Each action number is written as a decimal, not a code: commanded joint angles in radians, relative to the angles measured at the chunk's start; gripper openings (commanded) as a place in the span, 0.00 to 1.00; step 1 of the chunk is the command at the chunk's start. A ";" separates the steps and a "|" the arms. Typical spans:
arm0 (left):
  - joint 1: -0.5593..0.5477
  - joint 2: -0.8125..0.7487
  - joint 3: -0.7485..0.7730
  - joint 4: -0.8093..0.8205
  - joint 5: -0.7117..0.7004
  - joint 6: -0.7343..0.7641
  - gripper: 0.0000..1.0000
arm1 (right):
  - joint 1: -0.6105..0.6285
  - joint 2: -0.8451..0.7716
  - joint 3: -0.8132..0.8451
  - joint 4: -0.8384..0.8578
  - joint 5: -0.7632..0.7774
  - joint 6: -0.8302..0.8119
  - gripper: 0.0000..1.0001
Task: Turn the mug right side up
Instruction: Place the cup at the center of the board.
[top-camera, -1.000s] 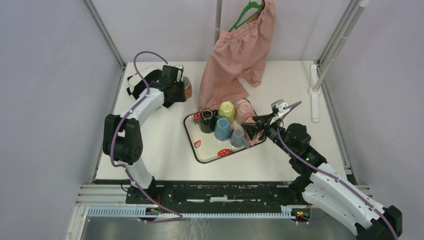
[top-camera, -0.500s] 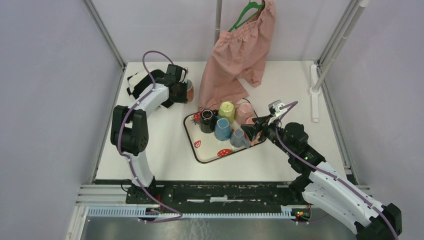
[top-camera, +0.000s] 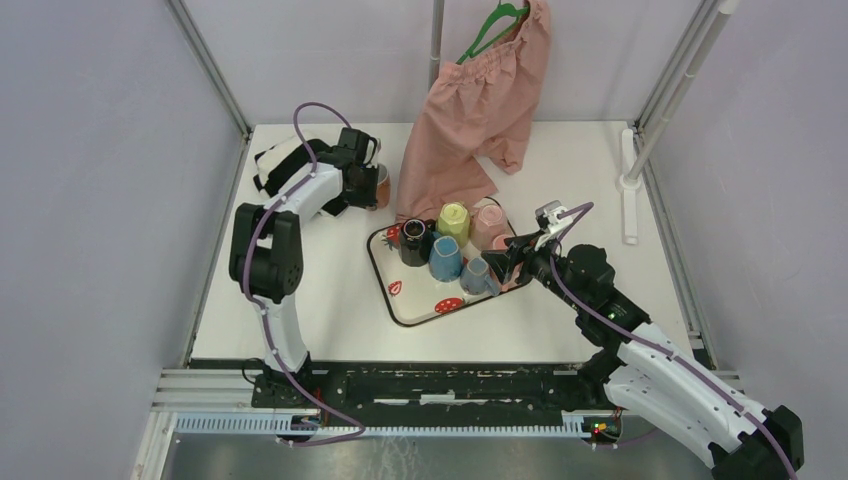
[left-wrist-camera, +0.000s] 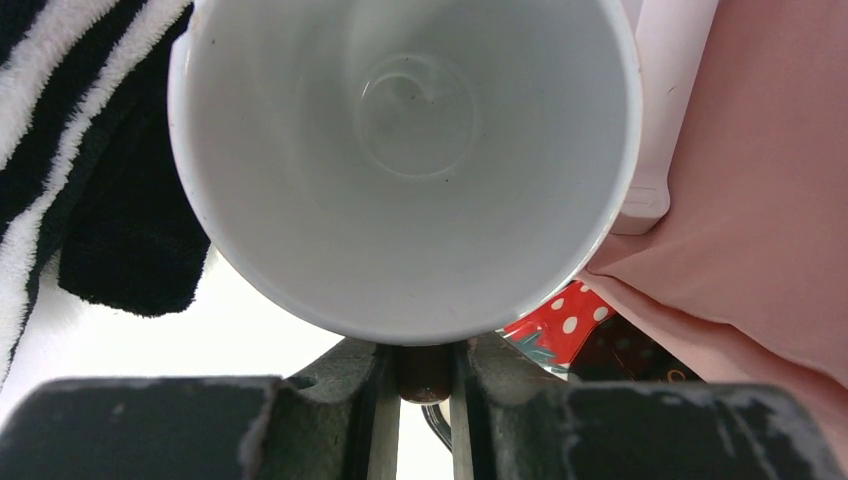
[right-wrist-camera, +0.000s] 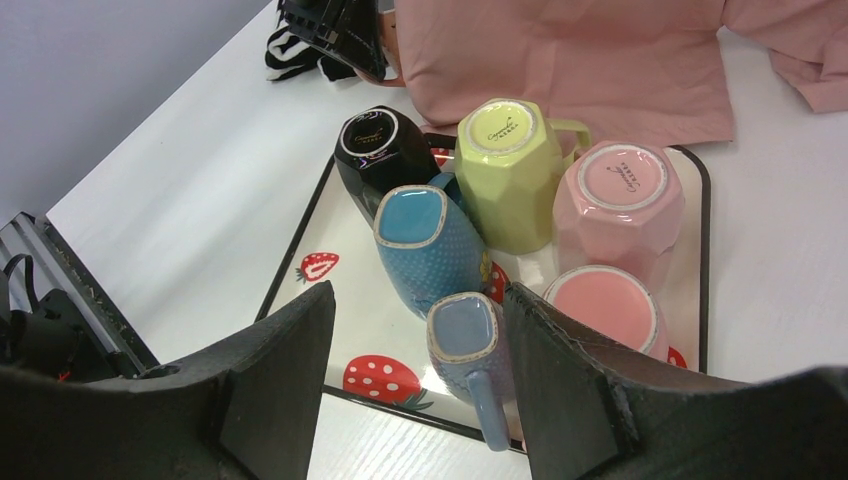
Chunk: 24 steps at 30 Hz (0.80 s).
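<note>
- My left gripper (left-wrist-camera: 424, 372) is clamped on the mug (left-wrist-camera: 400, 150). The brown bit pinched between my fingers (left-wrist-camera: 350, 385) looks like its handle.
- The mug sits right in front of my fingers, with its white inside facing my wrist camera.
- A striped cloth (left-wrist-camera: 60, 150) is to the left of the mug and a pink cloth (left-wrist-camera: 760, 200) to the right.
- My right gripper (right-wrist-camera: 418, 300) is spread wide and holds nothing.
- Below it is a tray (right-wrist-camera: 335, 240) with mugs standing base-up; nothing lies between my fingers.
</note>
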 joint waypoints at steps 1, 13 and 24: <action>-0.005 -0.004 0.058 0.035 0.001 0.046 0.02 | -0.005 0.001 0.013 -0.004 0.016 0.006 0.68; -0.005 0.025 0.060 0.014 -0.013 0.050 0.07 | -0.005 -0.026 0.009 -0.031 0.033 0.007 0.69; -0.005 0.030 0.063 0.002 -0.021 0.051 0.22 | -0.005 -0.028 0.010 -0.039 0.034 0.012 0.69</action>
